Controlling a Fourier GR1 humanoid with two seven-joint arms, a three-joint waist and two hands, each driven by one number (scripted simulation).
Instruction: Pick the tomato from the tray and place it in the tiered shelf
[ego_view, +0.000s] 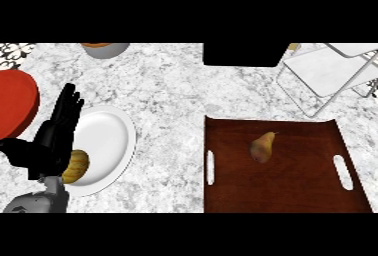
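Note:
A dark brown tray (295, 185) with two slot handles lies at the lower right. The only thing on it is a small pear-shaped, yellow-brown fruit (262, 146) near its middle; I see no round red tomato. The white wire tiered shelf (325, 67) stands at the upper right, just beyond the tray's far edge. My left hand (46, 145) shows at the far left, open with straight fingers pointing up, resting over the edge of a white plate and far from the tray. My right hand is out of the picture.
The white plate (107, 135) at the left holds a yellowish ridged item (76, 166) beside my left wrist. A red round object (15, 105) sits at the left edge. A bowl (105, 48) and a black block (244, 54) stand at the back.

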